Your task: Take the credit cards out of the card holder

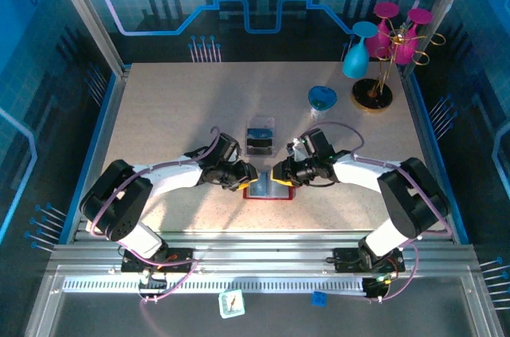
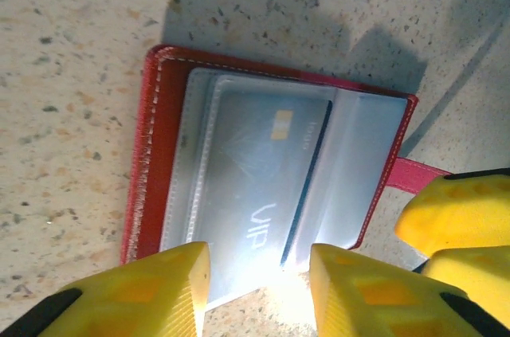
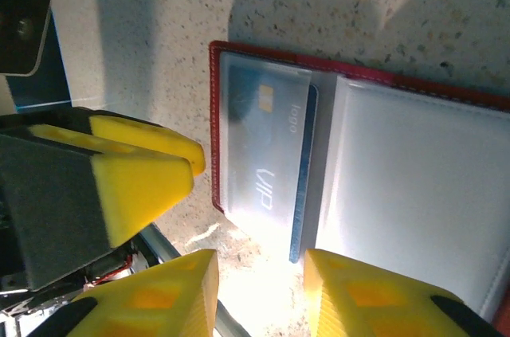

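The red card holder (image 1: pixel 268 197) lies open on the table between my two grippers. In the left wrist view the card holder (image 2: pixel 154 122) shows its pale pockets and its red tab (image 2: pixel 414 174). A blue credit card (image 2: pixel 255 162) marked VIP sits in a translucent pocket, one corner sticking out. My left gripper (image 2: pixel 259 289) is open just over that corner, touching nothing. In the right wrist view the same credit card (image 3: pixel 267 146) sits in the left pocket of the card holder (image 3: pixel 213 126). My right gripper (image 3: pixel 259 297) is open at the card's near edge.
A clear plastic box (image 1: pixel 260 136) with dark cards inside stands just behind the holder. Farther back on the right are a round blue bowl and a stand (image 1: pixel 373 92) with blue and pink glasses. The two grippers' fingers nearly meet over the holder.
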